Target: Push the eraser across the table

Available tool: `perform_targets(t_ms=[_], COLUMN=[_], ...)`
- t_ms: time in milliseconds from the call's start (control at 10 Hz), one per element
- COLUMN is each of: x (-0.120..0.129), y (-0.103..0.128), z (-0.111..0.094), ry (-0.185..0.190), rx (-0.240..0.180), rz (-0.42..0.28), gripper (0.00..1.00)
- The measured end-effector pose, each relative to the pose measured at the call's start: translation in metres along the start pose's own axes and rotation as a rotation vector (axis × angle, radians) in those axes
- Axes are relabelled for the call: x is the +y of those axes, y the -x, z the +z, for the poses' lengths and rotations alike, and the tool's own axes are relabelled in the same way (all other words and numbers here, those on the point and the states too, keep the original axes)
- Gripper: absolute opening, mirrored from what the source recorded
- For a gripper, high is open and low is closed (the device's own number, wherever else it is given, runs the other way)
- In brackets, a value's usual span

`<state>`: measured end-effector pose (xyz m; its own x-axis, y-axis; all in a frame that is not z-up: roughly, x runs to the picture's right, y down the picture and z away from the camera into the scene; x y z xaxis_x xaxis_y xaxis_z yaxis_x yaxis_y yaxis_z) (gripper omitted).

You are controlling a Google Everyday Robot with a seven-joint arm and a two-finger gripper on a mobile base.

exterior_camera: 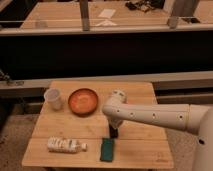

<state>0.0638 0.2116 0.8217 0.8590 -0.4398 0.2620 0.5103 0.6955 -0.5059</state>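
Observation:
The eraser is a small flat dark green block lying near the front edge of the table, right of centre. My gripper hangs from the white arm that reaches in from the right. It points down just behind the eraser's far end, very close to it or touching it. The white labelled plastic bottle lies on its side to the left of the eraser.
An orange-brown bowl sits at the back middle of the table, with a white cup to its left. Behind the table run longer wooden bench tops with metal rails. The floor shows on both sides.

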Motion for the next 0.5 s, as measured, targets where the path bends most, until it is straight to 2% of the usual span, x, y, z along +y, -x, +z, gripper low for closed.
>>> perform_targets(t_ms=[500], x=[-0.0001], y=[0.0], z=[0.0], ry=[0.0], rx=[0.0], rz=[0.0], gripper=[0.12])
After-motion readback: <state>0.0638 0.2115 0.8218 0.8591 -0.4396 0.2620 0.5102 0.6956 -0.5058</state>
